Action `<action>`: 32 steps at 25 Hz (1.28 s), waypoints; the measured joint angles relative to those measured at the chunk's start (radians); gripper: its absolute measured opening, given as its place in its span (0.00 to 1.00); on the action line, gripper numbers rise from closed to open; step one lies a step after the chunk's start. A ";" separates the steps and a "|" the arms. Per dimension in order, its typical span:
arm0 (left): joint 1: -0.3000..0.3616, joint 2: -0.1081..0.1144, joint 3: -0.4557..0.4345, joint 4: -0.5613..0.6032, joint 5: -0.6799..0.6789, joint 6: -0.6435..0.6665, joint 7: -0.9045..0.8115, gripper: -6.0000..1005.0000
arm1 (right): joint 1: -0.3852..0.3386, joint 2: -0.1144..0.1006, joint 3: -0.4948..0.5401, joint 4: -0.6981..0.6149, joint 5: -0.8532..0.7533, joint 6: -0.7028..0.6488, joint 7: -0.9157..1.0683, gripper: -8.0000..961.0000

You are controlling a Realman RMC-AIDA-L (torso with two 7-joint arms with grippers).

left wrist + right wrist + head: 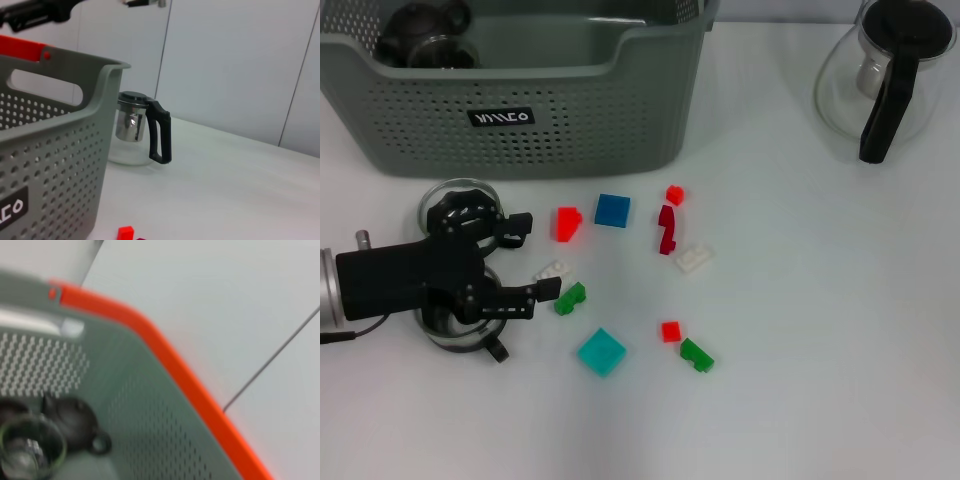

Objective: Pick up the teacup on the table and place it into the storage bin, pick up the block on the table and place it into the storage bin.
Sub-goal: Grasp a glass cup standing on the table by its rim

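The grey-green storage bin (520, 120) stands at the back left, and its perforated wall fills the left side of the left wrist view (55, 150). My left gripper (537, 258) is open, low over the table in front of the bin, fingers pointing right. A clear glass teacup (460, 192) shows behind it and another glass rim (450, 335) under it. A white block (552, 270) and a green block (570, 298) lie at its fingertips. Red (567, 222), blue (612, 210) and teal (601, 351) blocks lie further right. The right wrist view looks into the storage bin (150, 405), where a glass teacup (30, 450) sits.
A dark teapot (420, 30) sits in the bin's back left corner (75, 420). A glass pitcher (885, 75) with a black handle stands at the back right (137, 130). More small blocks lie mid-table: dark red (666, 230), white (693, 258), red (670, 330), green (697, 355).
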 joint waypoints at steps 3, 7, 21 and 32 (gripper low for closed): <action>0.000 0.001 -0.019 0.003 0.000 0.005 0.000 0.93 | -0.080 0.001 0.049 -0.159 0.040 -0.122 -0.001 0.73; 0.000 0.010 -0.050 0.004 0.000 0.031 0.000 0.93 | -0.167 -0.003 0.058 -0.280 0.116 -0.251 -0.009 0.73; 0.030 0.061 -0.131 0.064 0.038 0.186 0.000 0.93 | -0.523 -0.004 0.149 -0.576 0.290 -0.920 -0.075 0.92; 0.028 0.053 -0.059 0.244 0.178 0.220 0.002 0.93 | -0.535 -0.004 0.250 -0.325 0.361 -1.170 -0.111 0.98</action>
